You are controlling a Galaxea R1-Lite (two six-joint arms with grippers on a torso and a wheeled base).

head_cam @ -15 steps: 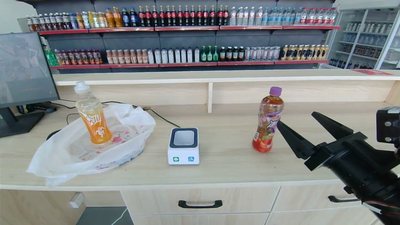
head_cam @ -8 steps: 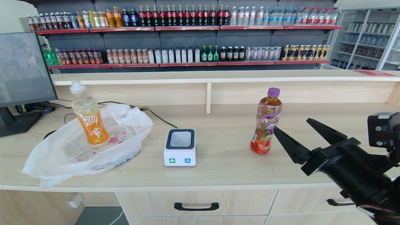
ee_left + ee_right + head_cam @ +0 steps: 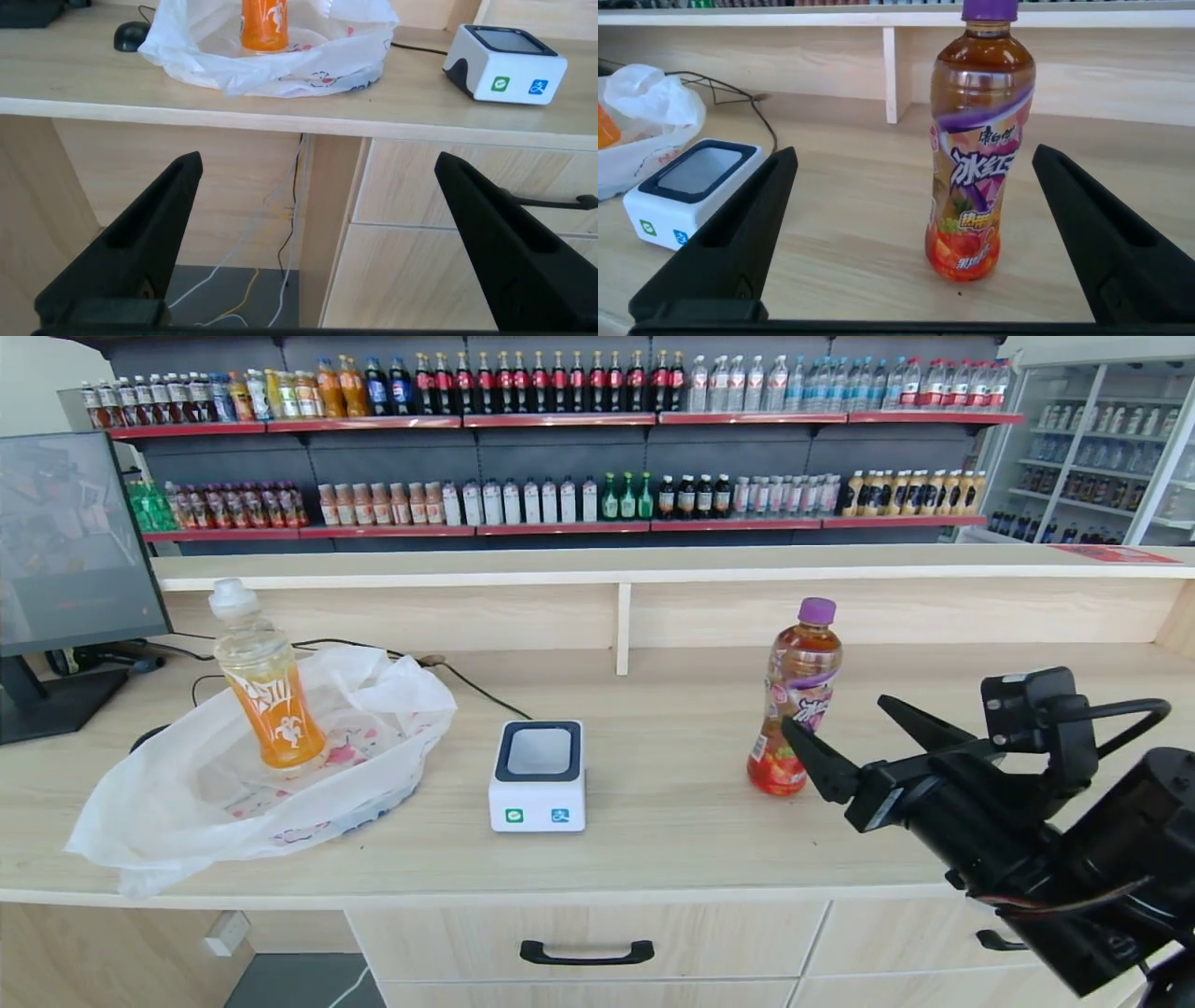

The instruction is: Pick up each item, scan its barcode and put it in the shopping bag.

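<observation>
Right gripper (image 3: 915, 154), spread wide, faces the upright bottle (image 3: 980, 168) standing just ahead, untouched.

My right arm (image 3: 1074, 845) is held out forward and a little inward from my right side, the wrist close to level. At its end my right gripper (image 3: 836, 712) stands spread wide, its two tapered black fingers (image 3: 814, 761) well apart and pointing ahead. My left gripper (image 3: 318, 159) sits low on my left side, likewise spread wide, both its dark fingers level and pointing straight forward.
</observation>
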